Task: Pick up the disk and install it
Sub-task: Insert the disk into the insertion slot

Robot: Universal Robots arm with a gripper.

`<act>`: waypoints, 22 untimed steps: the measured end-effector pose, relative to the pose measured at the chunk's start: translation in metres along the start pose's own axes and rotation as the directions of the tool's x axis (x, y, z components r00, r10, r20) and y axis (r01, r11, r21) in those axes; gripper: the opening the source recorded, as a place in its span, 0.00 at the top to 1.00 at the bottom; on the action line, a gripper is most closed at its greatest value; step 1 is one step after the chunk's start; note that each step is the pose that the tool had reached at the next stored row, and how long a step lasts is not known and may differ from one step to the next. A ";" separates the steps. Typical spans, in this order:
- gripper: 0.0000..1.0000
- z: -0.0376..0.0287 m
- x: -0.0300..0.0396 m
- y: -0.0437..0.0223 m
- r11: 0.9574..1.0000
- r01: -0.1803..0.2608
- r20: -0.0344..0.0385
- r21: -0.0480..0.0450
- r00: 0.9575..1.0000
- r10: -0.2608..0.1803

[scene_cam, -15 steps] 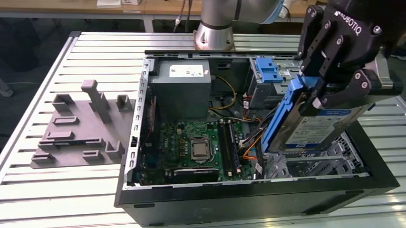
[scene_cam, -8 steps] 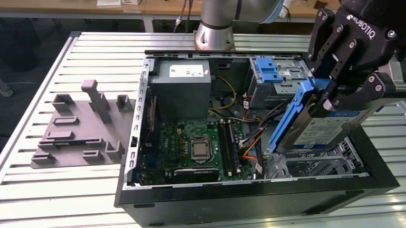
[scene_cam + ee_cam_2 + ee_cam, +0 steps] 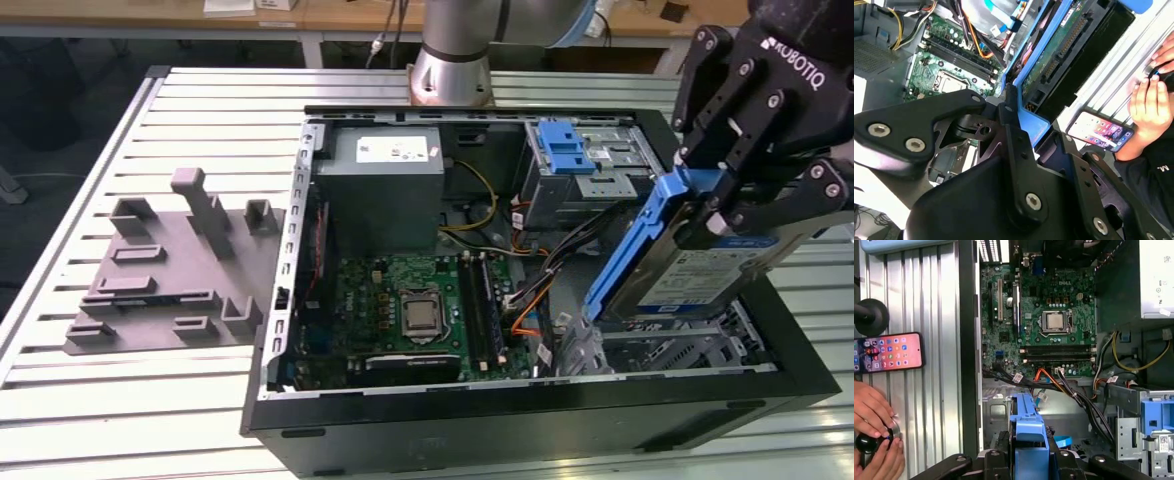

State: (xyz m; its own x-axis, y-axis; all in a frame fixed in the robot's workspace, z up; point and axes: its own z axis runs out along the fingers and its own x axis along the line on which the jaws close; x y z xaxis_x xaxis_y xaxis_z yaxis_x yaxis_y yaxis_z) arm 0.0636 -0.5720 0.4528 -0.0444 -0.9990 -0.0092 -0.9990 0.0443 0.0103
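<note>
A: Where your hand (image 3: pixel 727 208) hangs over the open case (image 3: pixel 507 405), what does it grip?
B: You have it clamped on the disk (image 3: pixel 701 275), held tilted above the case, exterior view's right

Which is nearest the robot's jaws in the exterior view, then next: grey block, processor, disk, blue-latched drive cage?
1. Disk, clamped in the gripper.
2. Blue-latched drive cage, close by in the case.
3. Processor, mid-motherboard.
4. Grey block, on the exterior view's left.

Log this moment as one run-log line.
gripper: shut on disk | disk: on edge, tilted, over open computer case at the exterior view's right | install: not yet seated | person's hands: on slatted table beside case
</note>
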 end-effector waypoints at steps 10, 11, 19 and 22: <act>0.64 0.0054 -0.0039 -0.0074 1.000 0.006 0.000 0.000 1.000 -0.006; 0.64 0.0059 -0.0042 -0.0082 1.000 0.006 0.000 0.000 1.000 -0.006; 0.64 0.0112 -0.0059 -0.0097 1.000 0.006 0.001 0.000 1.000 -0.006; 0.64 0.0130 -0.0060 -0.0101 1.000 0.006 0.000 0.000 1.000 -0.006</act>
State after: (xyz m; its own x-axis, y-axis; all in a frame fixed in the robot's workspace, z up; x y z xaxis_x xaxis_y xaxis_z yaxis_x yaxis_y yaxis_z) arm 0.0738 -0.5663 0.4397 -0.0384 -0.9992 -0.0097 -0.9992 0.0383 0.0103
